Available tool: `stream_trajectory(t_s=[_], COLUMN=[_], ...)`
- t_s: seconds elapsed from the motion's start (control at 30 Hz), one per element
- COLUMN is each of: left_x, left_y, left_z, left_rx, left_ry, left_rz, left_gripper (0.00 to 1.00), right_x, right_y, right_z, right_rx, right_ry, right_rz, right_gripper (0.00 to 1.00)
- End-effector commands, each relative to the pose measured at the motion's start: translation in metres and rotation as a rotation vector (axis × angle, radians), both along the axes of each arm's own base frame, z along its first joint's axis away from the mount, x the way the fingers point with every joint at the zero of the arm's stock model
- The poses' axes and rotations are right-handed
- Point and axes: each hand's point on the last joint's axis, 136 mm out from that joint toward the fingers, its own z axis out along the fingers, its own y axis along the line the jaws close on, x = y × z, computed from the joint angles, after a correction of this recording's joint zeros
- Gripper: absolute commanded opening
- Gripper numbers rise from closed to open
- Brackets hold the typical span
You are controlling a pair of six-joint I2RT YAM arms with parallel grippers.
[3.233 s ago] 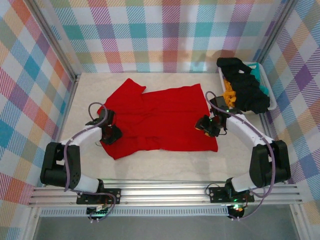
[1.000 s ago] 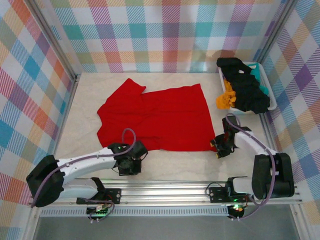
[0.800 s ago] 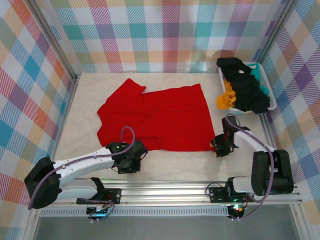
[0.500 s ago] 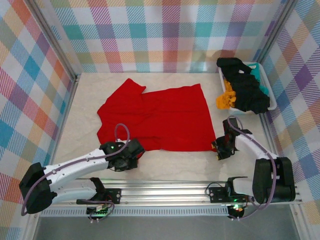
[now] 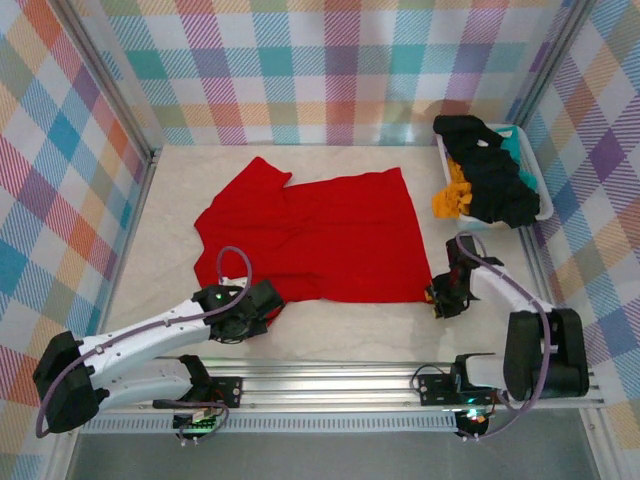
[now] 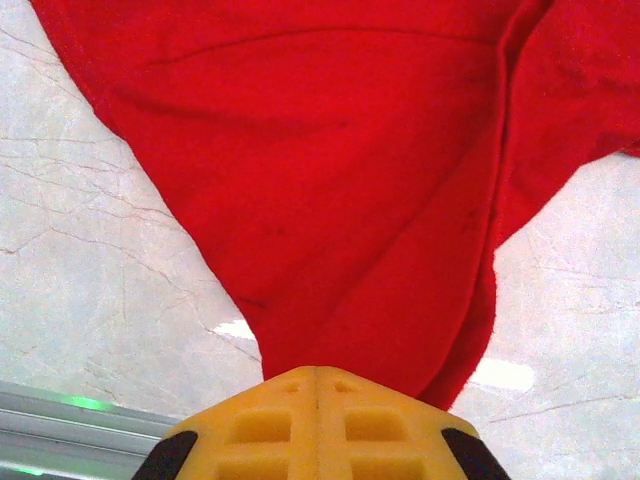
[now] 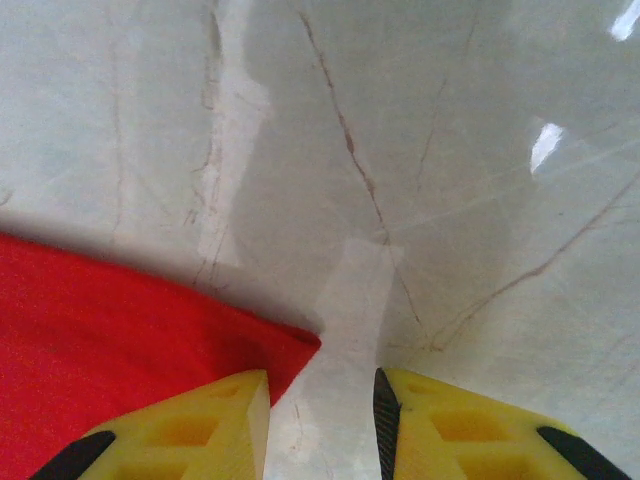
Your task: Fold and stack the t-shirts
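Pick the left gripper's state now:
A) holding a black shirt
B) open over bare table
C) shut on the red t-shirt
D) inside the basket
C: in the left wrist view, the left gripper has its fingers pressed together, with the red t-shirt pinched between them.

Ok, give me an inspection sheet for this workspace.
Surface: pale, veined marble-look table.
Job's things: red t-shirt spread out; black t-shirts and an orange-yellow one heaped in the basket.
Clutter: nothing seen.
Grippers: left gripper shut on the red t-shirt's near hem; right gripper open at its near right corner.
Cables: purple cable looped along each arm.
Surroundings: plaid walls, aluminium rail in front.
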Motion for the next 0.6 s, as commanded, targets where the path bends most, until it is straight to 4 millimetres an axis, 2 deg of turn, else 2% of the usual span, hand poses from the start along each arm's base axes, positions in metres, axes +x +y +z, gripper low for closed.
stream_trajectory(t_s=[0.0,0.1,0.13,0.2,0.27,0.33,0.43,0.5,0.57], left_x=[0.002,0.005,0.006,0.01,0.016,0.025,0.044,0.057,0.065], left_y=[0.007,0.01,0.011,0.014,0.019,0.027,0.041,0.049,0.055], left_z=[0.007,0.009,0.009,0.011,0.014,0.021,0.038,0.057,0.073], left_rx=[0.027,0.026,0.028,0.024,0.013,-0.004,-0.061,-0.078,-0.068], left_ry=[-0.024,-0.036,-0.039,-0.05,-0.06,-0.076,-0.119,-0.164,-0.199], left_rz=[0.028,0.045,0.053,0.078,0.112,0.16,0.24,0.269,0.274], left_gripper=[0.0,0.0,0.0,0.0,0.0,0.0,0.0,0.0,0.0], right_x=[0.015,0.016,0.018,0.023,0.034,0.05,0.08,0.089,0.088], right_y=[0.006,0.005,0.005,0.005,0.001,-0.002,-0.005,-0.01,-0.013], right_z=[0.001,-0.011,-0.014,-0.02,-0.015,-0.004,0.036,0.065,0.084], right_rx=[0.039,0.034,0.035,0.029,-0.001,-0.024,-0.077,-0.125,-0.154], right_ry=[-0.006,0.012,0.008,0.003,-0.021,-0.088,-0.211,-0.262,-0.285], right_rz=[-0.023,-0.032,-0.037,-0.031,-0.007,0.021,0.11,0.153,0.18], right_gripper=[0.34,0.3,0.25,0.03,0.0,0.0,0.0,0.0,0.0])
